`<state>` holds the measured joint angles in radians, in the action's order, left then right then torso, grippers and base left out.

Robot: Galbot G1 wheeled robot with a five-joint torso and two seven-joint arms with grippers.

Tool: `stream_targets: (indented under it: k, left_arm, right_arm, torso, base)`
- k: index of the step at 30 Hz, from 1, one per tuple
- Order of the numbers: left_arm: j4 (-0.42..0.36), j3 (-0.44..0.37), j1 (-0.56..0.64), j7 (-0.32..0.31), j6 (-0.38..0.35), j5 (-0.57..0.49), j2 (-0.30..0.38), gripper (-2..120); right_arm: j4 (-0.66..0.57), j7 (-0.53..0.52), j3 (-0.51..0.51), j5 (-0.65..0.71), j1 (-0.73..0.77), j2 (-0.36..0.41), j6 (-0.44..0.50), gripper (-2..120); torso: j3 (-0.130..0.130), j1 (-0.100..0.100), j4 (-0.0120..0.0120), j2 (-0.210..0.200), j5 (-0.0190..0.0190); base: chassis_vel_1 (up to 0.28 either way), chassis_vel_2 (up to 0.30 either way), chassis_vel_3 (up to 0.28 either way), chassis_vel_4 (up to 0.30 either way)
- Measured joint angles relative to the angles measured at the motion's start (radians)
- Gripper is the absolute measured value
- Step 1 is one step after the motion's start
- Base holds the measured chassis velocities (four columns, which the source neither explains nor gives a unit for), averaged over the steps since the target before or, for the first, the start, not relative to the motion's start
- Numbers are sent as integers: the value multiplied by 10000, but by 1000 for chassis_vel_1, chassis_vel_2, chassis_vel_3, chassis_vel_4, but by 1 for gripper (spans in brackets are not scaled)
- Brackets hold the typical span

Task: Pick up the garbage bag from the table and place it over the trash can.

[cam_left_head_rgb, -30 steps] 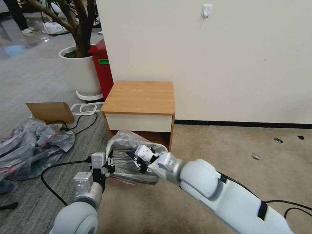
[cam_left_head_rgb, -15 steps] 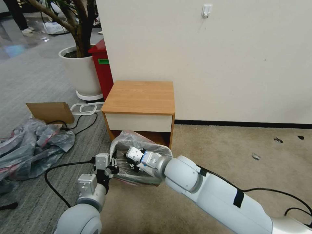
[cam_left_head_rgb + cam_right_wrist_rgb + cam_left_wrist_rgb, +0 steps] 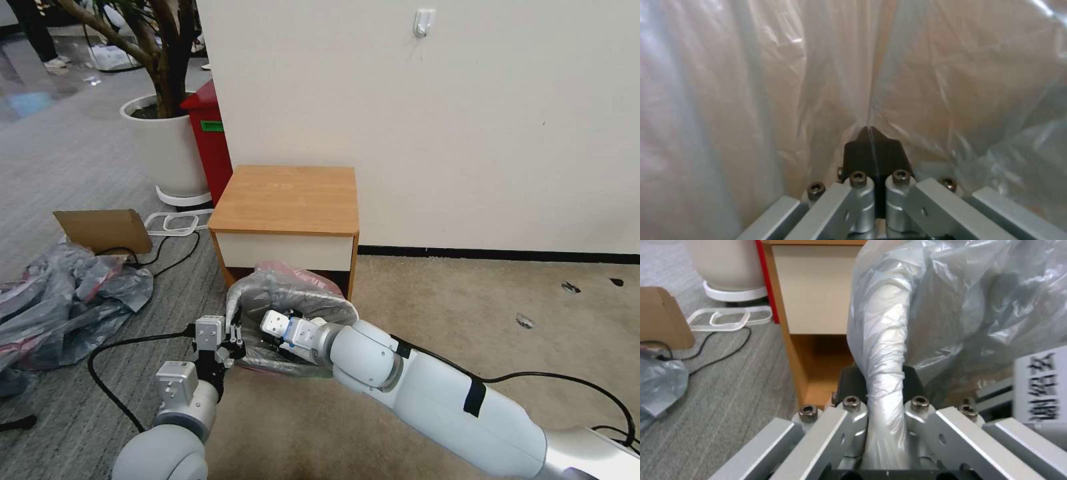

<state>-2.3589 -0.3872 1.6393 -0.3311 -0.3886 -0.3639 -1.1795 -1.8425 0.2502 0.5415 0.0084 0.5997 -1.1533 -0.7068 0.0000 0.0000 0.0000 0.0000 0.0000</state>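
The garbage bag (image 3: 287,300), thin grey plastic with a pink band at its far edge, is spread over the trash can on the floor in front of the table (image 3: 287,200). The beige floor and brown table show through the plastic in the right wrist view. My left gripper (image 3: 232,337) is at the bag's left side, shut on a twisted strand of the bag (image 3: 885,350). My right gripper (image 3: 272,341) reaches down inside the bag's opening, its black fingertips (image 3: 873,150) shut on a thin fold of plastic (image 3: 871,83).
A tall red bin (image 3: 210,133) and a white plant pot (image 3: 167,150) stand left of the table. A cardboard box (image 3: 103,229), a heap of grey bags (image 3: 67,300) and black cables (image 3: 120,343) lie on the floor at left. Open carpet lies to the right.
My right arm has swung left and deeper into the bag. The bag's far edge has come up, showing its pink band. The left gripper has shifted slightly right, keeping its hold.
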Motion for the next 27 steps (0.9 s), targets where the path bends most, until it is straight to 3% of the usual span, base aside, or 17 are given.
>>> stream_targets:
  k: [27]
  left_arm:
    - [-88,215,-11,534,31,597,-284,5]
  right_arm:
    - [1555,816,821,-492,-1297,-265,6,0]
  torso:
    - [0,0,1,0,0]
  base:
    - [0,0,0,0]
